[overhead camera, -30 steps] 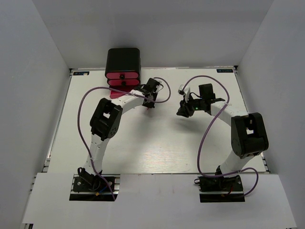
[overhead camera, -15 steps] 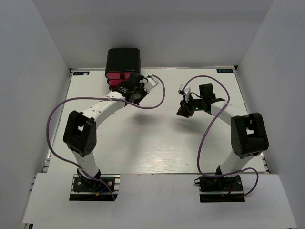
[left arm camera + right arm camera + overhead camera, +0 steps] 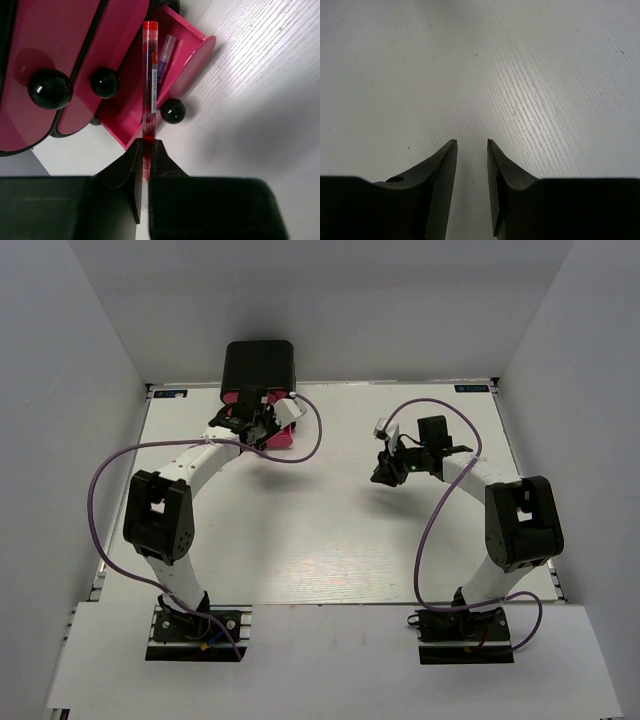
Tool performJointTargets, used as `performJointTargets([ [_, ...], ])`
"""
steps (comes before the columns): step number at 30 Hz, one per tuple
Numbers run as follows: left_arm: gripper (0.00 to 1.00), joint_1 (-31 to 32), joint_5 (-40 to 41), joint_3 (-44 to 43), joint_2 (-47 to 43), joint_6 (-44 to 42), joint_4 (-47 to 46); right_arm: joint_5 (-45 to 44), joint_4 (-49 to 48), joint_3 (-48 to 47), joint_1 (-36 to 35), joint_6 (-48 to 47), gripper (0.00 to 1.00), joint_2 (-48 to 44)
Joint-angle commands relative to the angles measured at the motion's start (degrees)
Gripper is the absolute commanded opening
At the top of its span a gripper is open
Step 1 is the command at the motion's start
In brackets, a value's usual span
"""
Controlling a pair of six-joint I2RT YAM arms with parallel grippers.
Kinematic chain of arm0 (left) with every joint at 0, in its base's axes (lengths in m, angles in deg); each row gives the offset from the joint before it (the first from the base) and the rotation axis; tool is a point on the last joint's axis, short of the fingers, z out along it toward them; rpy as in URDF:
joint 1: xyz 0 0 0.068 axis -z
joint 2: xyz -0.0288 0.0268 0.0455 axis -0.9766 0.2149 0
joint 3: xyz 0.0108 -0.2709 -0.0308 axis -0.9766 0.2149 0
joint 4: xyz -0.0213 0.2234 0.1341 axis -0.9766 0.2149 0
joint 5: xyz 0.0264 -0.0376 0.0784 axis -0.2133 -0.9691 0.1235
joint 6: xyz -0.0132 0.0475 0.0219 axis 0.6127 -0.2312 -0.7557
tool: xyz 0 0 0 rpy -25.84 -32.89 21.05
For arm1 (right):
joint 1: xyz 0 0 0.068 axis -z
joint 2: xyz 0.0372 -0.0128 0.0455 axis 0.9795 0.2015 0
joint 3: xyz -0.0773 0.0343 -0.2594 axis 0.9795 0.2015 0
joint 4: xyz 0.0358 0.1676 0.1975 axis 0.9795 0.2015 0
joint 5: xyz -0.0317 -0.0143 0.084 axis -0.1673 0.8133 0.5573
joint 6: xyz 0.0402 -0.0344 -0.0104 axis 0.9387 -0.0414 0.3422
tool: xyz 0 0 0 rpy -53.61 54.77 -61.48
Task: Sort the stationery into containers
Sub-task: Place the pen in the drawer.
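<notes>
The black cabinet (image 3: 258,362) stands at the table's far edge with three pink drawers. The two upper drawers (image 3: 75,45) are closed; the bottom drawer (image 3: 196,52) is pulled out, and a clear pen (image 3: 166,51) lies inside it. My left gripper (image 3: 146,143) is shut on a thin red pen (image 3: 150,85), whose capped end reaches out over the open drawer. In the top view the left gripper (image 3: 262,427) hangs right in front of the cabinet. My right gripper (image 3: 471,142) is open over bare table with nothing between its fingers, right of centre (image 3: 386,474).
White walls close in the table (image 3: 330,540) on the left, back and right. Purple cables (image 3: 300,445) loop from both arms above the tabletop. The open drawer's black knob (image 3: 172,111) sticks out toward my left gripper.
My left arm has swung left from mid-table to the front of the cabinet, carrying the red pen over the open bottom drawer. The right arm has not moved.
</notes>
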Motion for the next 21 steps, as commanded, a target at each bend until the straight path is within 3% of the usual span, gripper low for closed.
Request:
performJointTargets([
  [1,0.00,-0.5,-2.8,-1.5,-0.5,-5.8,-2.2,1.0,0.7,-1.9,0.3,-0.7,0.37,0.2],
  [10,0.00,-1.0,-0.9,-4.0,4.2,-12.1,-3.5,1.6,0.8,-2.7,0.5,-0.4,0.38,1.1],
  [21,0.00,-1.6,4.7,-4.5,8.0,-13.9,-9.3,1.7,0.3,-1.8,0.8,-0.1,0.40,1.0],
])
